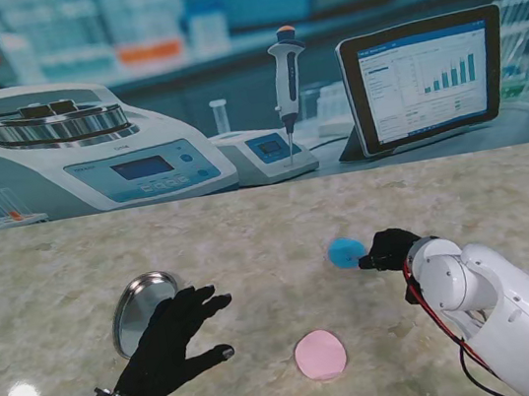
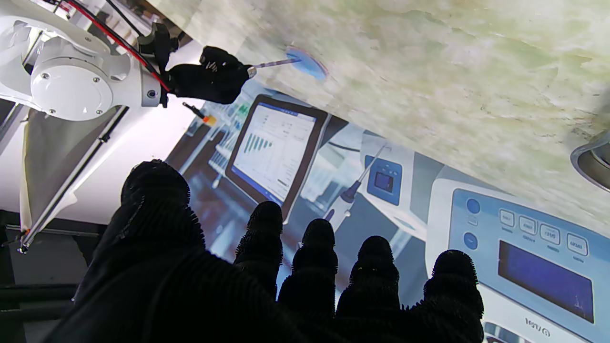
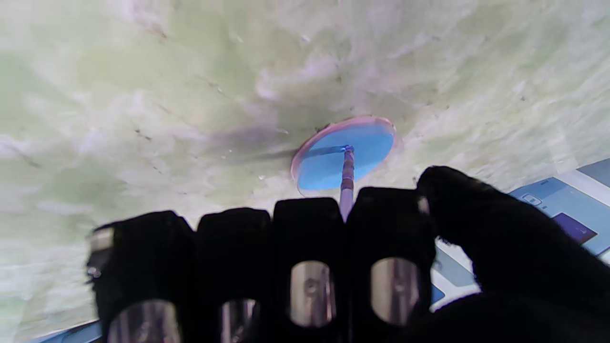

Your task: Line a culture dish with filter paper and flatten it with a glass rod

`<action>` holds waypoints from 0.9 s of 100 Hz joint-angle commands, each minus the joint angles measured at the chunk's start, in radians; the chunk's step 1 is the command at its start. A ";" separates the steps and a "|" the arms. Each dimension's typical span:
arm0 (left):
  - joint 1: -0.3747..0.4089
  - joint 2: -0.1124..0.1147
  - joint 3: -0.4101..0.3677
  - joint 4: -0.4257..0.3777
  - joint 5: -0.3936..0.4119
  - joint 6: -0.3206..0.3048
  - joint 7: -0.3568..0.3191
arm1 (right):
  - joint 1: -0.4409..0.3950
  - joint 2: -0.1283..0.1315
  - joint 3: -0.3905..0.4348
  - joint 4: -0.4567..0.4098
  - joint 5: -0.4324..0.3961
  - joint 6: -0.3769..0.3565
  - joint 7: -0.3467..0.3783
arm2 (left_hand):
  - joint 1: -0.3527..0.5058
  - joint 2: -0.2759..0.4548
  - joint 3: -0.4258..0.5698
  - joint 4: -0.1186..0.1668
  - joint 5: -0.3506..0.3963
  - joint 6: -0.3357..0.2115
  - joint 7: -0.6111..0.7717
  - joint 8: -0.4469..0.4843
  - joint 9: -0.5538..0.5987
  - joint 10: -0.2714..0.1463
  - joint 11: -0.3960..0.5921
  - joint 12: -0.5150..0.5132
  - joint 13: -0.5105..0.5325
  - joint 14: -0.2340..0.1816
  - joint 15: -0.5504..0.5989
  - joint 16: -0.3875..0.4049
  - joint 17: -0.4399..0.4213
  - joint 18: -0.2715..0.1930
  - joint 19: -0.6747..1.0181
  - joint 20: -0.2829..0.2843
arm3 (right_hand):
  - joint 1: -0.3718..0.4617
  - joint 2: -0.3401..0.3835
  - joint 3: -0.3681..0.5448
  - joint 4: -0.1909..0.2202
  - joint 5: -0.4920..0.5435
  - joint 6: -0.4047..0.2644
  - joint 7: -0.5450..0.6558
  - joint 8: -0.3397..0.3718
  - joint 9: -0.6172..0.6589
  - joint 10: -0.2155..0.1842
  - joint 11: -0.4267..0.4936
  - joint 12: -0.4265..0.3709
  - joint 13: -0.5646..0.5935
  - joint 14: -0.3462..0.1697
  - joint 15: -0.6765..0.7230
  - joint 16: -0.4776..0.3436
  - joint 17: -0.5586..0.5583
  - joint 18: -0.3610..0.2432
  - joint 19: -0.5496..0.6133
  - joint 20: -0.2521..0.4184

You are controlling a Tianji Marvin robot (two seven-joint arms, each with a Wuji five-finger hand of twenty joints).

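Over on the right side of the marbled desk (image 1: pixel 248 220), the right hand (image 1: pixel 389 248) is curled tight around a thin glass rod (image 3: pixel 347 174), fingers all folded in with the thumb against them. The rod's tip sits right on the blue filter paper (image 3: pixel 344 151), roughly at its middle. From the right wrist camera you can see a clear, pinkish rim around the blue disc, so that looks like the culture dish (image 3: pixel 305 155) with the paper lying inside it.

Left hand (image 1: pixel 171 341) is holding nothing, fingers spread apart, hovering close to me on the left side of the desk. Just beside its fingertips, on the far side, there's a round metal lid-looking thing (image 1: pixel 142 309) sitting tilted; can't really tell what it is.

Between the two hands, nearer to me, a pink disc (image 1: pixel 320 354) lies flat on the desk, well apart from the blue one. Backdrop behind the desk is a printed lab scene (image 1: pixel 229 94).
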 commanded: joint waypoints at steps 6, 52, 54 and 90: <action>0.006 0.000 0.004 -0.007 0.002 -0.003 -0.001 | -0.004 0.005 -0.013 0.005 0.007 0.000 0.027 | 0.020 0.031 -0.027 0.028 -0.022 -0.024 -0.014 -0.005 -0.042 -0.038 -0.023 -0.012 -0.029 -0.034 -0.021 -0.011 -0.003 -0.031 -0.048 -0.040 | -0.013 0.020 -0.004 0.020 0.046 0.097 0.091 -0.003 0.056 -0.042 0.170 0.023 0.032 -0.151 0.120 0.037 0.047 -0.024 0.302 0.030; 0.005 0.001 0.009 -0.010 0.000 0.004 -0.003 | 0.046 0.003 -0.063 0.044 0.082 -0.045 0.040 | 0.019 0.032 -0.027 0.028 -0.022 -0.023 -0.014 -0.005 -0.042 -0.039 -0.023 -0.012 -0.029 -0.034 -0.021 -0.012 -0.003 -0.031 -0.048 -0.040 | -0.016 0.019 -0.006 0.025 0.046 0.088 0.090 -0.001 0.056 -0.048 0.170 0.025 0.032 -0.156 0.119 0.037 0.047 -0.028 0.302 0.031; 0.005 0.001 0.008 -0.010 0.000 0.003 -0.003 | 0.045 0.002 -0.061 0.042 0.082 -0.044 0.038 | 0.019 0.032 -0.027 0.028 -0.022 -0.023 -0.014 -0.005 -0.042 -0.038 -0.024 -0.012 -0.029 -0.034 -0.021 -0.012 -0.003 -0.030 -0.048 -0.040 | -0.017 0.020 -0.006 0.025 0.046 0.088 0.090 -0.001 0.056 -0.048 0.170 0.025 0.032 -0.156 0.119 0.037 0.047 -0.028 0.302 0.031; 0.008 0.000 0.003 -0.008 -0.003 -0.006 0.000 | -0.057 0.009 0.038 -0.070 0.022 -0.027 0.052 | 0.019 0.033 -0.027 0.028 -0.021 -0.024 -0.014 -0.006 -0.042 -0.037 -0.023 -0.012 -0.029 -0.034 -0.021 -0.012 -0.003 -0.031 -0.048 -0.041 | -0.012 0.025 -0.009 0.023 0.046 0.088 0.089 0.000 0.056 -0.043 0.169 0.023 0.032 -0.149 0.119 0.036 0.046 -0.022 0.302 0.030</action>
